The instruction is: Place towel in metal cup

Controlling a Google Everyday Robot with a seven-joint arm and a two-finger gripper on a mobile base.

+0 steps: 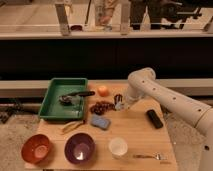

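Note:
A blue folded towel (100, 121) lies on the wooden table (135, 135), just in front of a bunch of dark grapes (101, 107). My gripper (119, 103) hangs at the end of the white arm (165, 102), low over the table, just right of the grapes and about a hand's width behind and to the right of the towel. A small dark object sits right at the gripper; I cannot tell what it is. A grey metal piece with a black handle (72, 97) lies in the green tray (52, 107). No clear metal cup shows.
An orange (103, 90) sits behind the grapes. A white cup (118, 147), a purple bowl (79, 148) and a red bowl (36, 148) stand along the front edge. A black block (154, 118) lies on the right and a spoon (149, 156) at the front right. A yellow-brown banana (73, 126) lies left of the towel.

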